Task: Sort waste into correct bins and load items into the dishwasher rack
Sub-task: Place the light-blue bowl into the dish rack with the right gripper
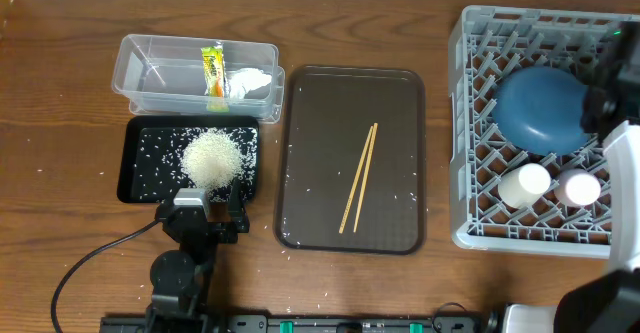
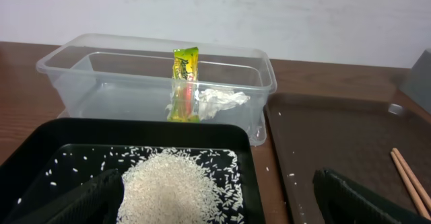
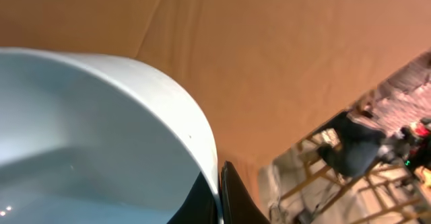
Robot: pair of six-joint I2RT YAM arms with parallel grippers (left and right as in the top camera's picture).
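Overhead view: my left pincer (image 1: 203, 205) stands wide open and empty at the lower edge of the black tray (image 1: 135, 173), in the lower left of the frame. The rice (image 1: 212, 156) is heaped in that tray, just above the pincer. The clear tub (image 1: 140, 58) above it holds the wrapper (image 1: 212, 73) and the tissue (image 1: 252, 81), so the waste appears separated by type. The chopsticks (image 1: 358, 178) lie on the brown serving tray (image 1: 310, 103) at centre, well apart to the right of the left pincer; I judge them the item not yet loaded. The rack (image 1: 465, 123) at right carries the dark-blue dish (image 1: 540, 108) and two cups (image 1: 525, 183). My right arm (image 1: 622, 148) hangs over its right edge.

Left wrist view: my fingers (image 2: 81, 200) sit spread in the lower corners, with the rice between them. The chopsticks show at the right edge.

Right wrist view: my right pincer (image 3: 219, 200) is closed on the rim of the light-blue bowl (image 3: 81, 136), which fills the left of the frame. Gripping by the rim probably suits lowering it into the rack.
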